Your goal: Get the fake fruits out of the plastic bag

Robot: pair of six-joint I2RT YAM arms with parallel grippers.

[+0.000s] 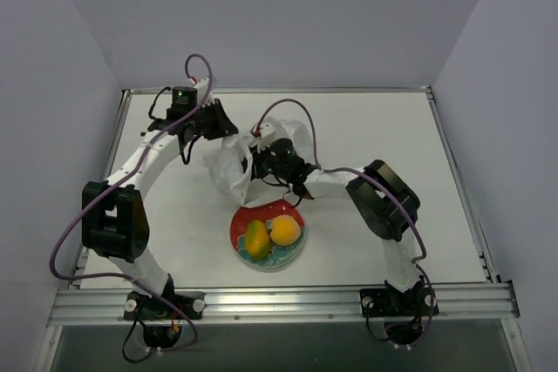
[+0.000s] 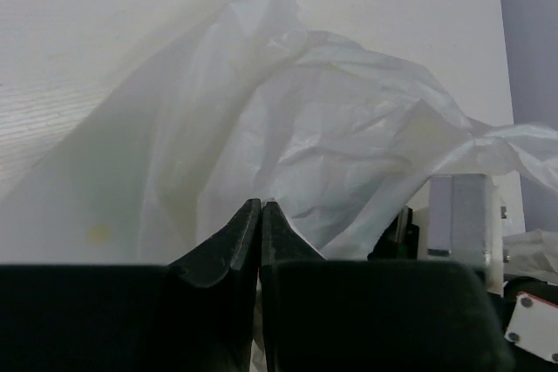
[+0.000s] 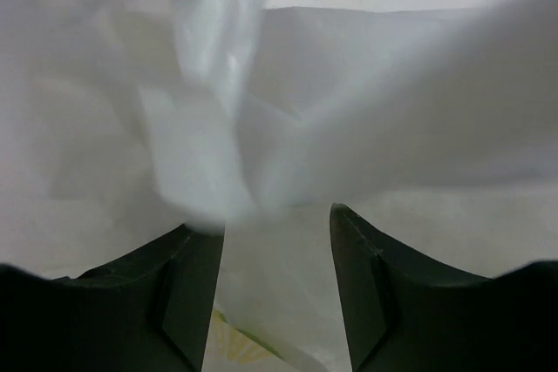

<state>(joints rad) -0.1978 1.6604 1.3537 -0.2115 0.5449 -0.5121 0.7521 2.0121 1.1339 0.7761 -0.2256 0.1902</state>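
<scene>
your left gripper [image 2: 261,206] has its fingers pressed together at the plastic bag [image 1: 228,167]; whether film is pinched, you cannot tell. your right gripper [image 3: 277,217] has fingers apart, film draped between. two fake fruits [image 1: 285,230] sit on the plate [image 1: 236,231] at the bag's 6 o'clock. bare table [image 1: 392,128] lies at 3 o'clock.

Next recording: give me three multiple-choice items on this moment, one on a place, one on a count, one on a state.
1. The plate lies:
A) on the near side of the plastic bag
B) under the bag
C) beyond the bag

2. Fake fruits on the plate:
A) none
B) two
C) four

3. The left claw is:
A) wide open
B) shut
C) out of view

Answers:
1 A, the plate shows below the bag in the top view.
2 B, a mango shape and a round orange one.
3 B, its fingers meet in the left wrist view.
</scene>
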